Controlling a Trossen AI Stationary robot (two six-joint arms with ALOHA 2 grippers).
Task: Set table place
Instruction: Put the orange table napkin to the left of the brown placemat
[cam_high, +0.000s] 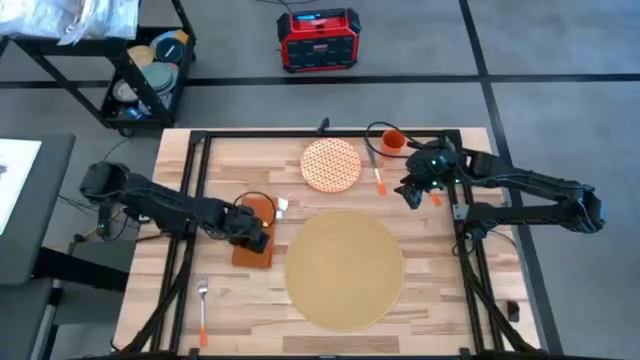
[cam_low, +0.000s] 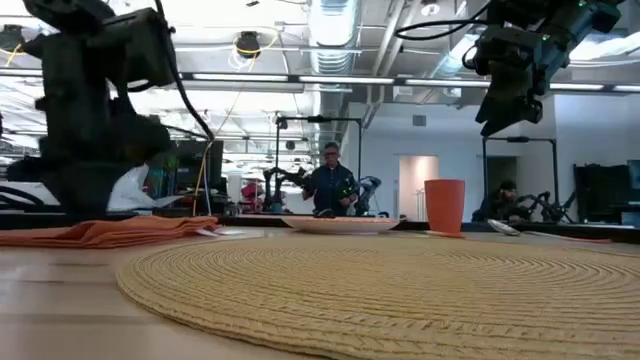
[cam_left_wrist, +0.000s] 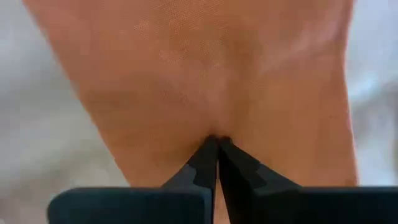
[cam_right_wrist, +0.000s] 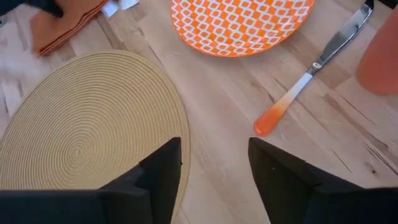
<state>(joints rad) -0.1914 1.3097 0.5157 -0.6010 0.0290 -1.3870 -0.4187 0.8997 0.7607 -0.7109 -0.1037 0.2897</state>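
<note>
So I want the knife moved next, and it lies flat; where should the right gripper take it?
Grip the knife across its narrow orange-tipped handle, coming straight down with the fingers astride it. It lies flat on the table, so there's no edge to get under.

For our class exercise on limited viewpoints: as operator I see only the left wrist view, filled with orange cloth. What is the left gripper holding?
Observer: The left gripper is shut on the rust-orange rectangular cloth napkin, left of the large round tan woven placemat.
Operator: Is the plate on the placemat?
Observer: No; the orange-and-white patterned round plate sits apart from it on the light wooden table.
Operator: And the right gripper?
Observer: It hovers open, above the table near the orange-handled knife.
</note>
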